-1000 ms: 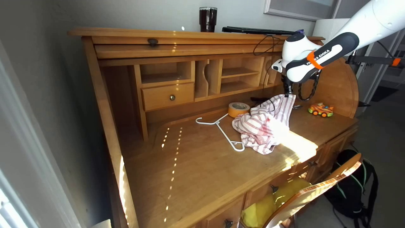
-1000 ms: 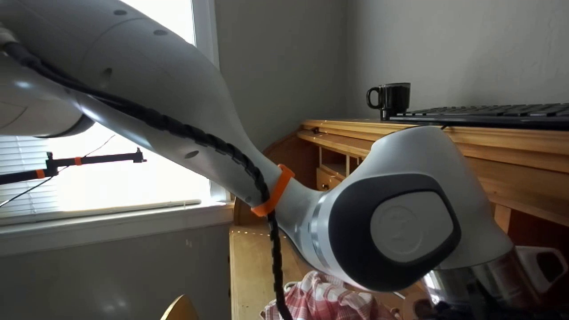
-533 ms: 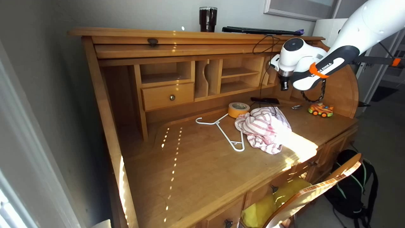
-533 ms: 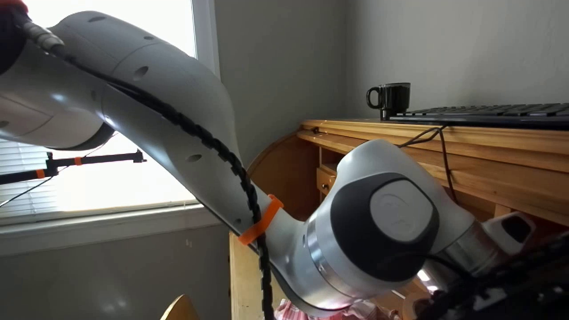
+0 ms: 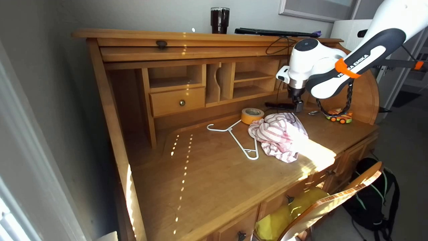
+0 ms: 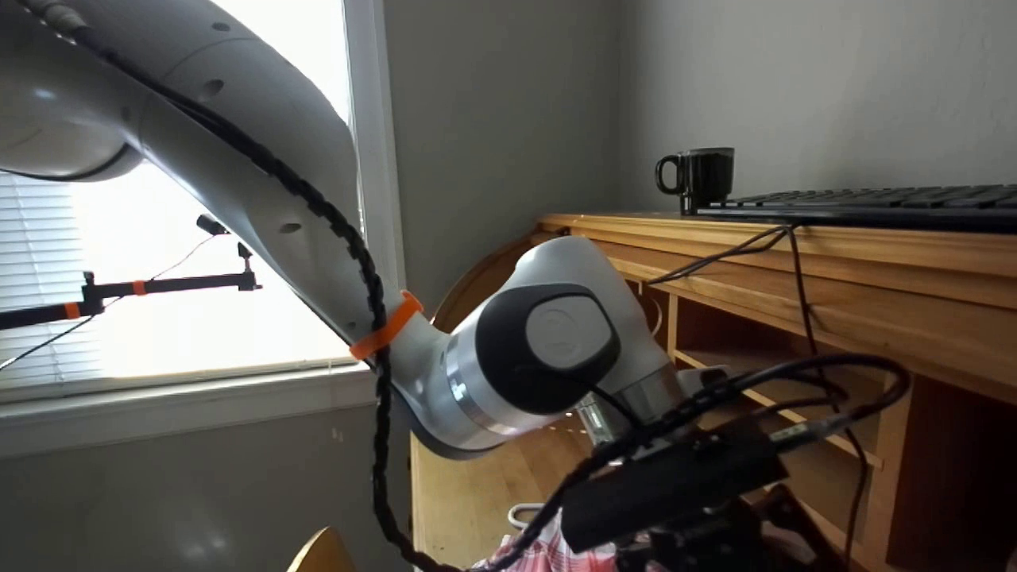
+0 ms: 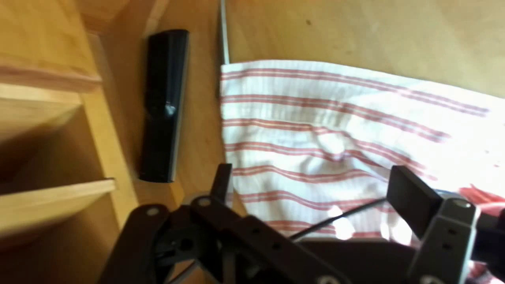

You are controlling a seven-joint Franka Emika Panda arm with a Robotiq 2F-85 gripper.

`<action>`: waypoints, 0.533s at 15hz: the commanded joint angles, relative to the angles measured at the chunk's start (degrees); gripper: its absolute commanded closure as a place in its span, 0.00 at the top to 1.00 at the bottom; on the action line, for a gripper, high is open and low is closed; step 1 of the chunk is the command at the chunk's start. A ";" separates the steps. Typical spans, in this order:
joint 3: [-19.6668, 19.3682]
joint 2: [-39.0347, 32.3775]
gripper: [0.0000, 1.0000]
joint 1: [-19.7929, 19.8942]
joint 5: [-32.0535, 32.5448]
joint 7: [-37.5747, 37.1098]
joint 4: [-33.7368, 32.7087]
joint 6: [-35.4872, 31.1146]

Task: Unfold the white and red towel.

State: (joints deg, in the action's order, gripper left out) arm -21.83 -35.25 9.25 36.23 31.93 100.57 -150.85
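Note:
The white and red towel lies bunched on the desk in an exterior view, wrinkled, with bright sun across its near right side. A strip of it shows under the arm in an exterior view. From the wrist view, a flatter striped part of the towel spreads below the jaws, its straight edge running near the left finger. My gripper is open wide, with no cloth gripped; a dark cable crosses the gap. In an exterior view the gripper hangs just above the towel's back right part.
A black remote-like object lies beside the towel, near the cubbies. An orange tape roll and white hanger are left of the towel. A toy car stands to the right. A chair is in front.
A second ago the gripper held up a towel corner; that part has since dropped onto the desk. The jaws have opened, the wrist has turned, and the gripper is at about the same height.

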 commanded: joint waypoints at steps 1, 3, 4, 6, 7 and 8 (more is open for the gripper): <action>8.06 9.22 1.00 3.18 -4.75 2.10 9.46 7.90; 10.82 12.95 1.00 4.05 -9.69 1.65 12.42 11.70; 11.62 14.66 1.00 4.10 -12.22 1.17 13.68 13.66; 12.57 18.40 1.00 3.89 -15.90 -1.18 16.76 15.68; 13.14 20.24 1.00 3.81 -18.25 -2.20 18.31 16.60; 13.53 22.00 1.00 3.61 -20.08 -2.88 19.87 17.19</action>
State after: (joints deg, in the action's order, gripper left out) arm -10.29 -20.08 12.18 21.12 31.09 113.79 -135.79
